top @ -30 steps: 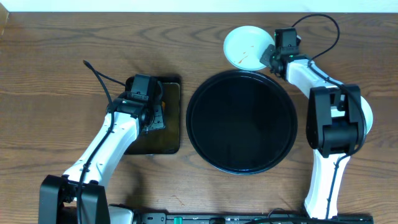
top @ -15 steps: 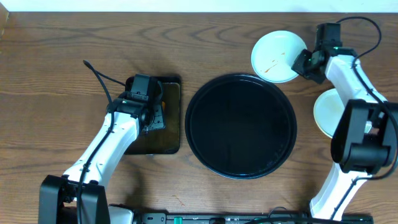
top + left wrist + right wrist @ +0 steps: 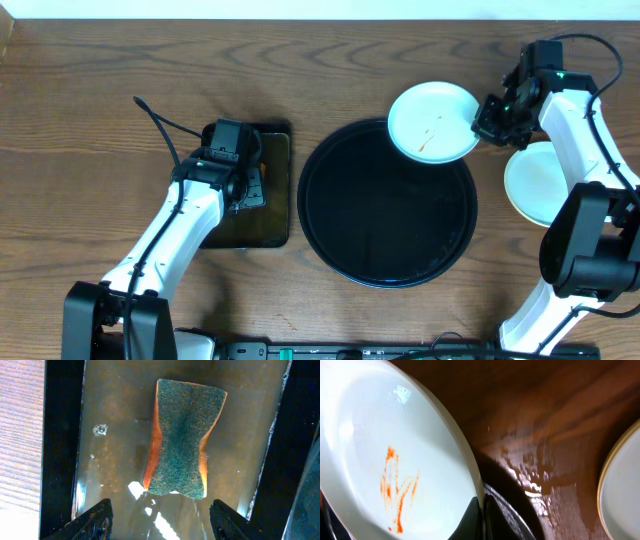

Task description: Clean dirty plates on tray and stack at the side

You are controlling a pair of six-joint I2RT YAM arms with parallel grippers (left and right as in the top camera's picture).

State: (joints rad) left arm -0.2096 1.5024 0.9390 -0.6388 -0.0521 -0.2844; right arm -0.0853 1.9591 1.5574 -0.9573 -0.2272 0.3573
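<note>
My right gripper (image 3: 484, 118) is shut on the rim of a pale mint-white plate (image 3: 433, 122) with orange sauce streaks, holding it over the far right rim of the round black tray (image 3: 388, 198). In the right wrist view the plate (image 3: 395, 455) fills the left and my fingers (image 3: 482, 515) pinch its edge. Another pale plate (image 3: 540, 182) lies on the table at the right, also at the right edge of the right wrist view (image 3: 622, 485). My left gripper (image 3: 160, 520) is open above the sponge (image 3: 182, 440).
The green and orange sponge lies in a rectangular black tray (image 3: 272, 190) holding shallow water, left of the round tray. The left arm (image 3: 185, 215) reaches over it. The wooden table (image 3: 80, 120) is wet near the held plate.
My right gripper has carried the smeared plate from the far side of the table, first right, then back left and toward the tray, so it now overlaps the tray's rim. The left arm has not moved.
</note>
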